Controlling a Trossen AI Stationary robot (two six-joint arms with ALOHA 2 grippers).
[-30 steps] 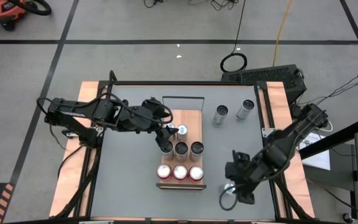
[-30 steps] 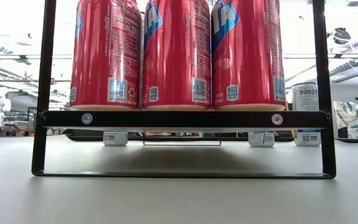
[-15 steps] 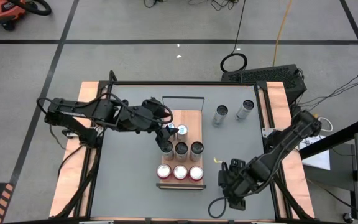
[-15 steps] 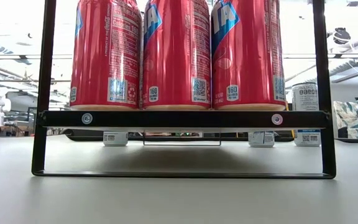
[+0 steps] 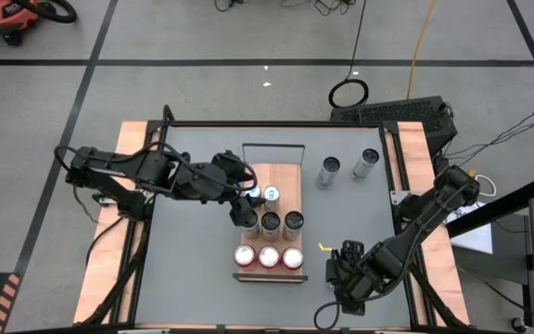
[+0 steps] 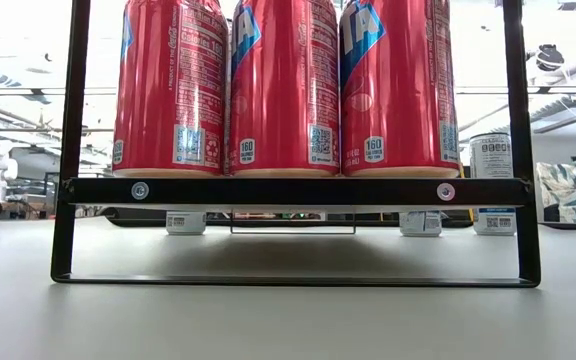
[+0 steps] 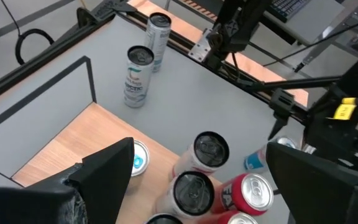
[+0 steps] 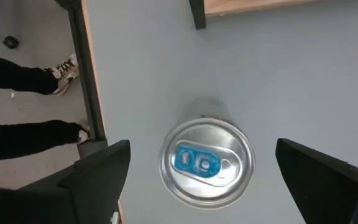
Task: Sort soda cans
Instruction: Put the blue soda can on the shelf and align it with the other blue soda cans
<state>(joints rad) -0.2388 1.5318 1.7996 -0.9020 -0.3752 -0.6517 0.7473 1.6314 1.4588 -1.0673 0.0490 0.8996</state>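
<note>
A wooden tray [image 5: 260,176] holds three red cans [image 5: 268,257] in its near row, silver-grey dark-topped cans [image 5: 282,222] behind them and two blue-tabbed cans [image 5: 272,194] farther back. Two more silver-grey cans [image 5: 329,168] stand on the table at the far right. My left gripper [image 7: 207,180] is open above the tray's dark-topped cans [image 7: 210,149], touching none. My right gripper [image 8: 207,186] is open, pointing down over a lone can with a pale top and blue tab [image 8: 207,163] that stands on the table near the front edge; its fingers stand apart on either side.
The tray stands on a black frame [image 6: 288,190], with the red cans [image 6: 288,85] along its near edge. The table's black front rail [image 8: 92,74] is close to the lone can. A person's legs [image 8: 23,134] show beyond it. Grey table lies between the tray and the right rail.
My right gripper has moved down and now hangs over the lone can. My left gripper has shifted a little toward the near edge over the tray's dark-topped cans. The tray cans have stayed in place.
</note>
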